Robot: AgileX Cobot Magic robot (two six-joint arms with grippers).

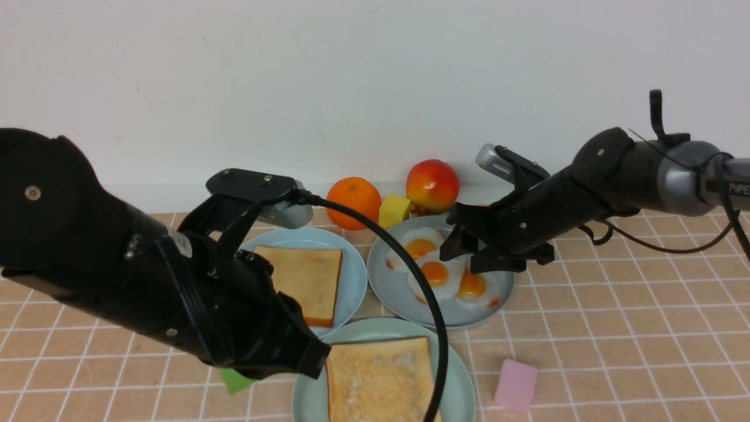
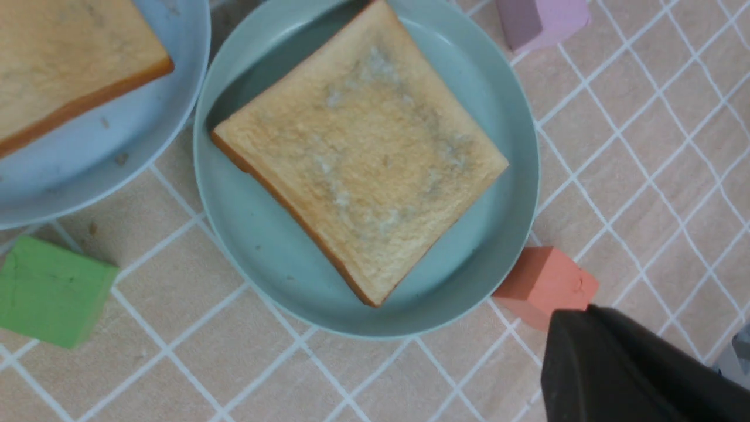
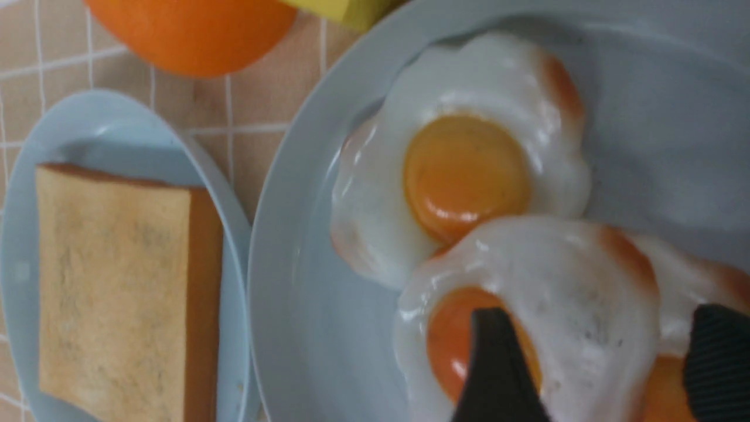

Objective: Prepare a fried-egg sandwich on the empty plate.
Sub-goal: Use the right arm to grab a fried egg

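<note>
The mint-green plate (image 1: 463, 375) sits at the near middle with one toast slice (image 1: 378, 381) flat on it; both show in the left wrist view, plate (image 2: 281, 258) and slice (image 2: 357, 176). My left gripper (image 1: 313, 358) hovers at the plate's left edge, shut and empty; its dark tip (image 2: 571, 319) is apart from the toast. A second toast slice (image 1: 304, 281) lies on the sky-blue plate (image 1: 351, 258). Three fried eggs (image 1: 436, 275) overlap on the grey-blue plate (image 1: 398, 299). My right gripper (image 1: 463, 258) is open just above the middle egg (image 3: 556, 293), its jaws straddling it (image 3: 603, 351).
An orange (image 1: 353, 202), a yellow block (image 1: 394, 211) and an apple (image 1: 432, 186) stand behind the plates by the wall. A pink block (image 1: 515, 385) lies right of the mint plate, a green block (image 1: 237, 381) left of it, and a salmon block (image 2: 548, 281) at its rim.
</note>
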